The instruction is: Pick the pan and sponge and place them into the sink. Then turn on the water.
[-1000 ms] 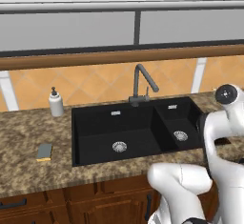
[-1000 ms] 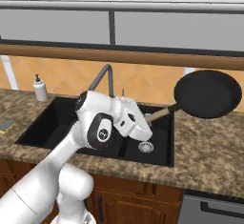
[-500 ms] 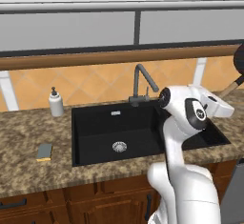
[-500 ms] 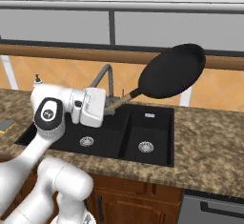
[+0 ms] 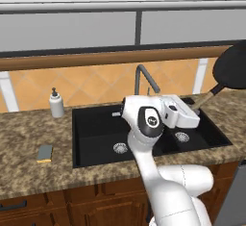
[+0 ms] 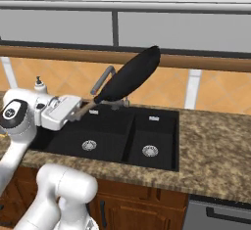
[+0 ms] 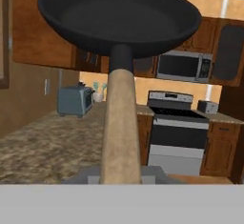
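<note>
Claw (image 6: 84, 107) clamped on pan (image 6: 130, 75) handle, aloft over sink (image 6: 162, 148); step: pan placement. Next: lower into basin. Sponge (image 5: 44, 153) at tabletop's 9 o'clock.

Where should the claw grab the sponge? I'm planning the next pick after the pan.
The sponge lies flat on the counter, left of the sink, with nothing touching it. Probably come straight down and pinch its two long side edges; being thin, it offers little from the side.

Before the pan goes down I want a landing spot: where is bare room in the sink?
Both basins of the sink lie bare down to their drains; the wide left one offers most room. It is tightest at the back by the faucet. The gripper holds the pan raised above them.
</note>
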